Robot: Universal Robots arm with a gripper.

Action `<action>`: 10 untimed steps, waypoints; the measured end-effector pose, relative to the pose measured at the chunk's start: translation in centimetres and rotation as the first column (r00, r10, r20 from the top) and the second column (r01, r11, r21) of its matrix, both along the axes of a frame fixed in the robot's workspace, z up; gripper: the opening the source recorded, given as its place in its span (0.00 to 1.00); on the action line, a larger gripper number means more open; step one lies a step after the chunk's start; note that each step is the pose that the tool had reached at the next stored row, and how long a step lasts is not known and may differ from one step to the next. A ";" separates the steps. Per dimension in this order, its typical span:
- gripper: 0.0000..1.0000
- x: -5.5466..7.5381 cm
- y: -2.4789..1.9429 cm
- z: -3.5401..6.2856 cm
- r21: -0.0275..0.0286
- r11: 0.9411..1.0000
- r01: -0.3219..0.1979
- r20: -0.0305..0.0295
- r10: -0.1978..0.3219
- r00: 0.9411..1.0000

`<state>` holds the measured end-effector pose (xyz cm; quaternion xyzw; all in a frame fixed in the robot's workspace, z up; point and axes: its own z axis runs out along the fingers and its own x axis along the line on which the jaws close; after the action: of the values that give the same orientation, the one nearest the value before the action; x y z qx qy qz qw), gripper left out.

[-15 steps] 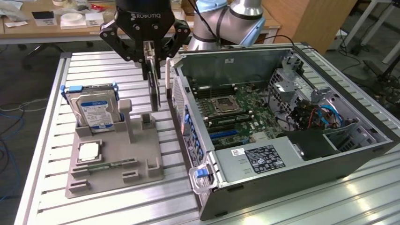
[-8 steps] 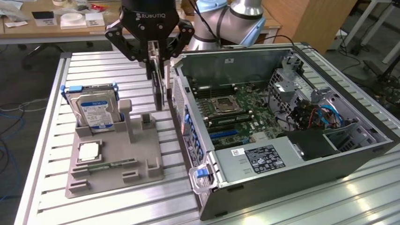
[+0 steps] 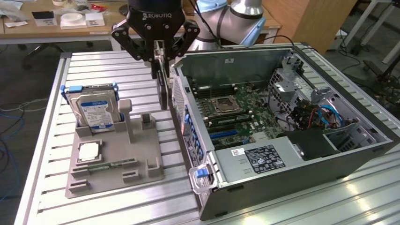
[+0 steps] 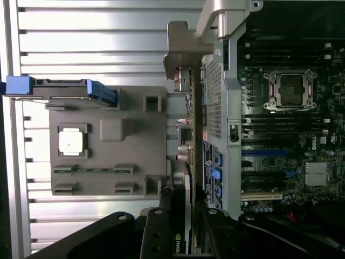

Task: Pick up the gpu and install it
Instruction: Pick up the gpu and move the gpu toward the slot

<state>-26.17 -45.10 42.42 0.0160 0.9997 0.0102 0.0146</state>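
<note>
While gripper [image 3: 160, 65] pinches gpu [image 3: 164, 93], jaws partly closed

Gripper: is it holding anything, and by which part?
Yes: the gripper holds the gpu by its upper end, card hanging down beside the computer case.

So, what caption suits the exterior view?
Fingers hold the gpu upright over the table, beside the open computer case.
</note>
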 end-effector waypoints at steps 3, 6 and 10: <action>0.27 0.3 0.02 0.00 0.000 1.000 0.000 0.000 0.000 1.000; 0.27 0.7 0.04 0.00 0.000 1.000 0.000 0.000 0.000 1.000; 0.27 1.1 0.08 0.00 0.001 1.000 0.000 0.000 0.000 1.000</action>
<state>-25.07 -45.02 42.42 0.0159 0.9997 0.0106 0.0145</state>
